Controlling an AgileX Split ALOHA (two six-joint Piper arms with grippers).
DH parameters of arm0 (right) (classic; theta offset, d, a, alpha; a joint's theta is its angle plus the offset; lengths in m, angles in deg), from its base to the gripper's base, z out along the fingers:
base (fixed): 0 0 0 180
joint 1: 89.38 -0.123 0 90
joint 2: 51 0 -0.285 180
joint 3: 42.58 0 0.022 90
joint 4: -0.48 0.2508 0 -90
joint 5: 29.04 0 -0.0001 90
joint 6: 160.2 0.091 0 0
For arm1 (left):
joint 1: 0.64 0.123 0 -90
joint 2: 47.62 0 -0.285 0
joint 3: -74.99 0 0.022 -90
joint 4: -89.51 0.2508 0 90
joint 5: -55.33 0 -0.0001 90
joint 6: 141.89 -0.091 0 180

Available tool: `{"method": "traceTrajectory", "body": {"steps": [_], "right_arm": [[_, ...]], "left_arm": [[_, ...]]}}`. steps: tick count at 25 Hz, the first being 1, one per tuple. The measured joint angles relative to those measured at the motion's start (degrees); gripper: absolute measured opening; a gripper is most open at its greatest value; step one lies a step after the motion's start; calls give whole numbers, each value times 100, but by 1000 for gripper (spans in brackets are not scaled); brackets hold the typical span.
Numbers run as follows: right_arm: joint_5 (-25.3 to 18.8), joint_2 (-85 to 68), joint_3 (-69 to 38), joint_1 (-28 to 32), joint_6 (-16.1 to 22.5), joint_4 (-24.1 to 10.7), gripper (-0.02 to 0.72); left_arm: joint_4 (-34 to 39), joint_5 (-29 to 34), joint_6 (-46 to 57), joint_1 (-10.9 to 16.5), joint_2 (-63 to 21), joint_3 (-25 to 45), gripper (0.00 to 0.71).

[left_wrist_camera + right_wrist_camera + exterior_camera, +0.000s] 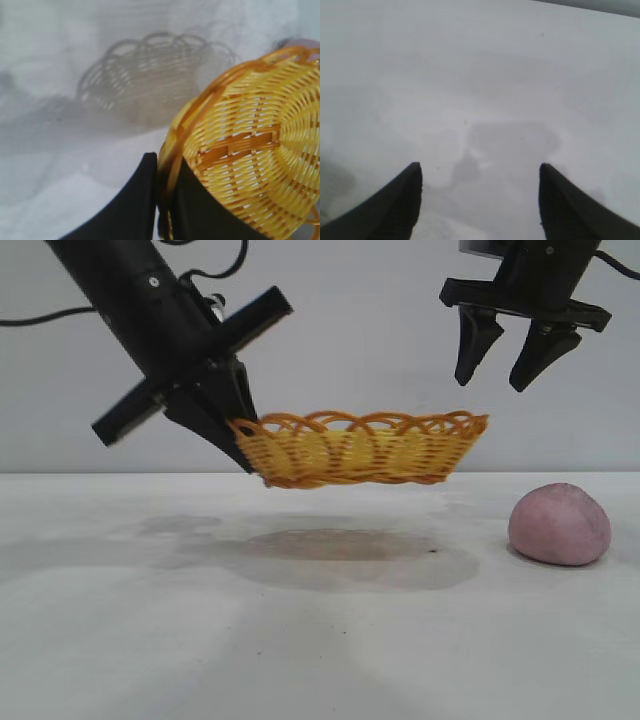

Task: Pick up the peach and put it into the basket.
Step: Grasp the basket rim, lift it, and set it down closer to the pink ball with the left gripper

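Note:
The yellow-orange wicker basket [365,448] hangs level in the air above the table, its shadow below it. My left gripper [243,445] is shut on the rim at the basket's left end. In the left wrist view the rim of the basket [250,145] is pinched between the two black fingers of the left gripper [167,172]. The pink-mauve peach [559,523] sits on the table at the right. High above it and a little to the left, my right gripper [493,382] hangs open and holds nothing. The right wrist view shows only the right gripper [480,172] over bare table.
The white table [200,640] stretches under both arms, with a grey wall behind. The basket's shadow [350,558] lies on the table at the middle.

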Motion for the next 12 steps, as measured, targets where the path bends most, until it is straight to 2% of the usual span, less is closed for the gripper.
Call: {"method": "traceTrajectory", "body": {"steps": [6,12], "right_arm": [[0,0,0,0,0,22,426],[0,0,0,0,0,121,426]], "left_arm": [[-307,-865,-290,-12,0,350,0],[-217,-959,-271,-12,10,353,0]]}}
